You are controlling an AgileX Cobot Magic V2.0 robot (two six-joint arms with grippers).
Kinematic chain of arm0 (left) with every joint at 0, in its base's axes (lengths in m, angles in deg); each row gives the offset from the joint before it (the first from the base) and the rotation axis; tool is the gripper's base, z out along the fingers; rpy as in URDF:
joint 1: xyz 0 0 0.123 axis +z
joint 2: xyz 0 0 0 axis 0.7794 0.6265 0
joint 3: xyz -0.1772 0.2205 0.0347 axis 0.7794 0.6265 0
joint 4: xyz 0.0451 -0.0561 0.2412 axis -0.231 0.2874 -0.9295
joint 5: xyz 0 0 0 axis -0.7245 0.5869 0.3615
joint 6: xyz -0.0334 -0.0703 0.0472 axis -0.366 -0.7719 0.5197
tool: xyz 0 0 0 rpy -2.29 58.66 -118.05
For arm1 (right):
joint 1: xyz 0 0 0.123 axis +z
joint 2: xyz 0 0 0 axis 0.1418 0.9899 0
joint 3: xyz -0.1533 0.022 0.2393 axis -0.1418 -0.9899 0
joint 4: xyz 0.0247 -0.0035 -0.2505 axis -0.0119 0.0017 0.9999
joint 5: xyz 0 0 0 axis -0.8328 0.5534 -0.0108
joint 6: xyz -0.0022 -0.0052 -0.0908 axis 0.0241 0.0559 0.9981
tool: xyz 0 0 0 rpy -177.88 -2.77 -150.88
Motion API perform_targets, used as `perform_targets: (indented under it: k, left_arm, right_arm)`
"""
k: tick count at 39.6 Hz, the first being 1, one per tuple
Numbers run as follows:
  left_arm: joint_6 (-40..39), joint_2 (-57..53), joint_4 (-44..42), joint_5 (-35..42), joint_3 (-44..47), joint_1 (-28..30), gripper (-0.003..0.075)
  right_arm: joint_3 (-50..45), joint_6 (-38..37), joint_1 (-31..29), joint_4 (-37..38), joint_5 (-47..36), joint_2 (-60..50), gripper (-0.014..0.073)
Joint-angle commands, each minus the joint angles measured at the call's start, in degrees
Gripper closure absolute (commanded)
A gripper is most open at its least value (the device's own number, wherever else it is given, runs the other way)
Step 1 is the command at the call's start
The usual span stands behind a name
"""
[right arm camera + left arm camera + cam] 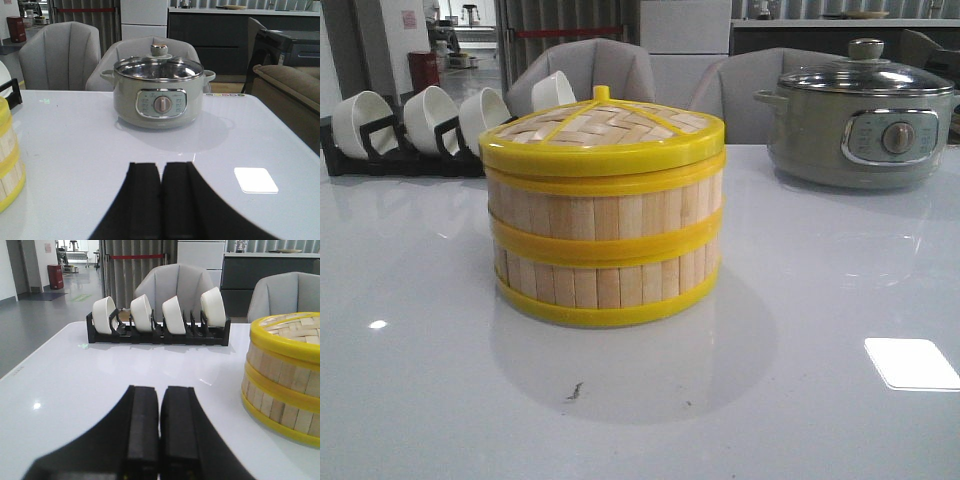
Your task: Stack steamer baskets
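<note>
The round pale-bamboo steamer baskets with bright yellow rims [603,238] are sitting stacked and lidded mid-table – likely light, stiff, slick-rimmed, best gripped at a rim edge – while the left gripper [160,427] and right gripper [160,200] are nearly closed, holding nothing.

Steamer baskets [605,245]: pale bamboo slats, glossy yellow rims; table [820,400] glossy white.
</note>
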Motion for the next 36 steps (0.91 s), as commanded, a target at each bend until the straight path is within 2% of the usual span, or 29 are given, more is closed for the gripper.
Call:
perform_targets:
  k: [1, 10, 15, 36]
  left_arm:
    - [-0.51, -0.77, 0.52, 4.28, 0.06, 0.06, 0.0634]
    - [-0.51, -0.77, 0.52, 4.28, 0.06, 0.06, 0.0634]
    - [-0.51, -0.77, 0.52, 4.28, 0.06, 0.06, 0.0634]
    - [-0.51, -0.77, 0.52, 4.37, 0.06, 0.06, 0.0634]
  right_arm:
    - [-0.12, 0.03, -0.41, 0.58, -4.84, -1.46, 0.0538]
    - [-8.21, 0.03, -0.41, 0.58, -5.50, -10.00, 0.0538]
    - [-7.97, 0.03, -0.41, 0.58, -0.64, -14.51, 0.0538]
    - [-8.01, 1.36, -0.41, 0.44, -2.63, -13.97, 0.0538]
